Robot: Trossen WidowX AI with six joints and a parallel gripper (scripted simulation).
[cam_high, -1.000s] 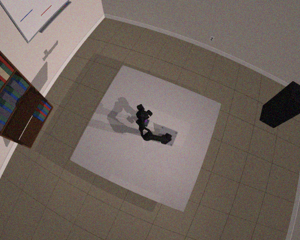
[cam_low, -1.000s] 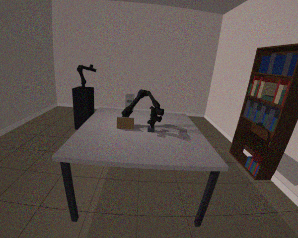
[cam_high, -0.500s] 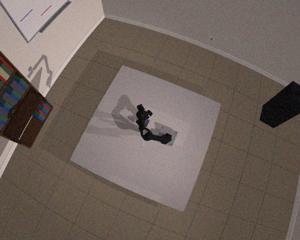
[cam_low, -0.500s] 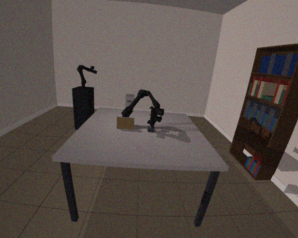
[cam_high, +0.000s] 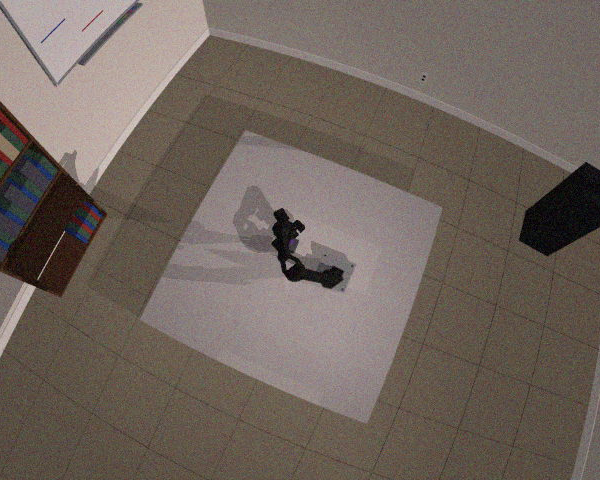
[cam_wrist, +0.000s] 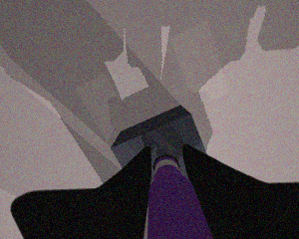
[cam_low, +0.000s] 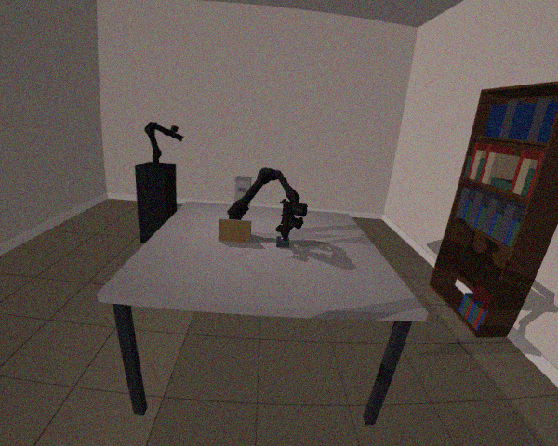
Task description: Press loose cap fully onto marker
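1. Marker cap (cam_high: 292,241) (cam_wrist: 175,204), purple, is between the black fingers, right above the dark holder block (cam_low: 283,242) (cam_wrist: 131,151).
2. The gripper (cam_high: 287,239) (cam_low: 283,237) (cam_wrist: 166,150) is squeezing the cap and points down.
3. I can't tell if the cap is pushed all the way on.
4. The block sits on the pale table (cam_high: 341,356) (cam_low: 255,282) (cam_wrist: 264,124).
5. A tan board (cam_low: 234,230) stands near the bent black arm (cam_high: 313,276) (cam_low: 270,174).

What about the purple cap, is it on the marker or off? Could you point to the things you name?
On, apparently: the purple cap (cam_wrist: 174,204) meets the marker's pale collar (cam_wrist: 166,162); whether fully clicked, cannot tell.
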